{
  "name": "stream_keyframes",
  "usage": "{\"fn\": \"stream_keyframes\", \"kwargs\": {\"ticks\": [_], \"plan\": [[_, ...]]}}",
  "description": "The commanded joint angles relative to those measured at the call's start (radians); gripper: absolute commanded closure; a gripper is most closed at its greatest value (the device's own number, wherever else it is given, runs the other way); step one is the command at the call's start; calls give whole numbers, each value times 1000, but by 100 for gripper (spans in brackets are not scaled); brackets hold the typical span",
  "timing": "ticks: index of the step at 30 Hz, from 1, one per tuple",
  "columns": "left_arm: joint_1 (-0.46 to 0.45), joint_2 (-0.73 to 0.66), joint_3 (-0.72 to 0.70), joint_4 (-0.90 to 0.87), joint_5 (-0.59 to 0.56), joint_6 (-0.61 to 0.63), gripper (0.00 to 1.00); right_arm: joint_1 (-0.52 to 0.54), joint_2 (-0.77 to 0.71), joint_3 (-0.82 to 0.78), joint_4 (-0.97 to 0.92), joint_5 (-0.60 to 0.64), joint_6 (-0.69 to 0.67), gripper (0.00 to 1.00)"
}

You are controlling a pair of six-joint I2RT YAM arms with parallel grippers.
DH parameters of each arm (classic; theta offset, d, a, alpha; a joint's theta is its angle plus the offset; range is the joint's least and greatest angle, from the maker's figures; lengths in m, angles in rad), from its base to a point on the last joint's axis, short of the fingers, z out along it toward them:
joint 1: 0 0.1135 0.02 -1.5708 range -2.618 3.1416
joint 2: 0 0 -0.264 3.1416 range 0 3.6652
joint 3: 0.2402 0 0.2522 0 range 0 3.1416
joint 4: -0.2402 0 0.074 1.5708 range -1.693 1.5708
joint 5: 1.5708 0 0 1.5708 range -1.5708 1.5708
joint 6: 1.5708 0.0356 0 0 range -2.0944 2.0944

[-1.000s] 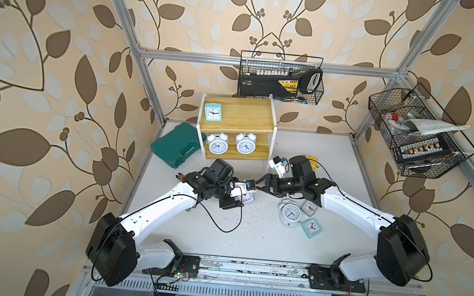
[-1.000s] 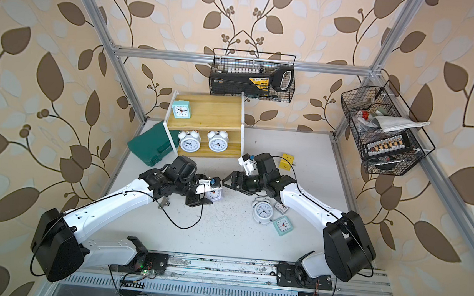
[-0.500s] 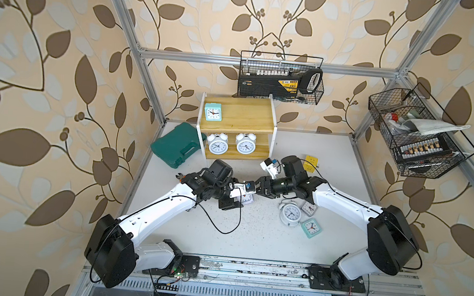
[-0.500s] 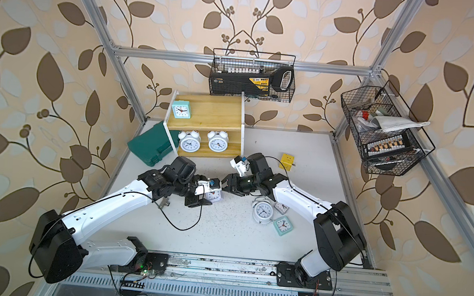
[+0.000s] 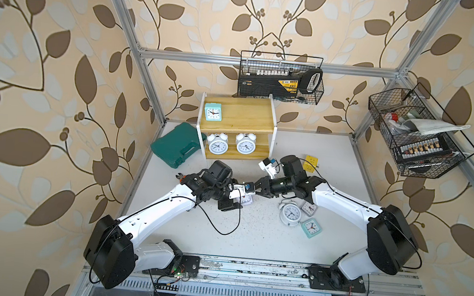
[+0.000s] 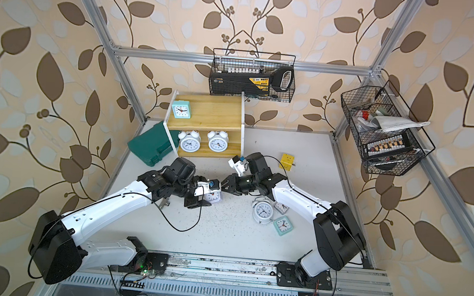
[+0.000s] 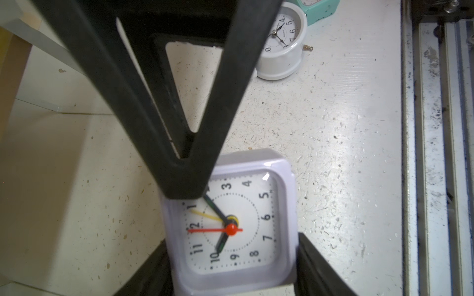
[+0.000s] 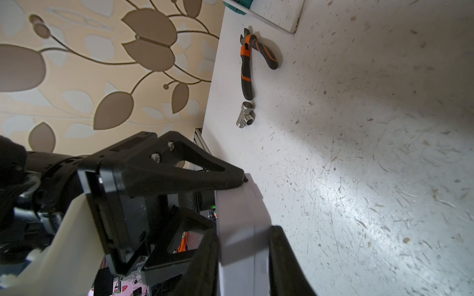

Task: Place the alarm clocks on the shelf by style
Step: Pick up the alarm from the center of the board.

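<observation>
Mid-surface (image 5: 251, 242), claw to claw: pale square clock (image 7: 230, 225), likely mid-handover.
Near right, loose twin-bell clock (image 5: 290, 213), greyish square clock (image 5: 309, 208) and loose mint clock (image 5: 311, 227). Right claw (image 8: 243, 258) clamped on the pale clock's body; left claw (image 7: 230, 266) flanks it, pressing or not, can't tell. Risk: both pull, it twists out, drops. Top views show shelf (image 5: 238, 117) at back: shelved mint clock (image 5: 213, 112) above, shelved twin-bells (image 5: 217, 144) below.

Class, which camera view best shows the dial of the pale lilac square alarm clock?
The left wrist view: the pale lilac square alarm clock faces it, numerals readable. Both top views show it tiny, partly hidden; the right wrist view shows only its side.
</observation>
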Motion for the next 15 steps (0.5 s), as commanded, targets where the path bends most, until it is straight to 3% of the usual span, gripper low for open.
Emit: {"fn": "stream_keyframes", "kwargs": {"ticks": [1,8,15], "plan": [[-9,-31,3,-1,41,-21,22,-19,-15,-1,-3,1,-48,78],[49,-28,45,-42,112,-68,19,-77,-83,-12,-37,2,-146,79],[148,-8,116,-100,250,-158,18,-109,-192,42,-83,126,-314,79]]}}
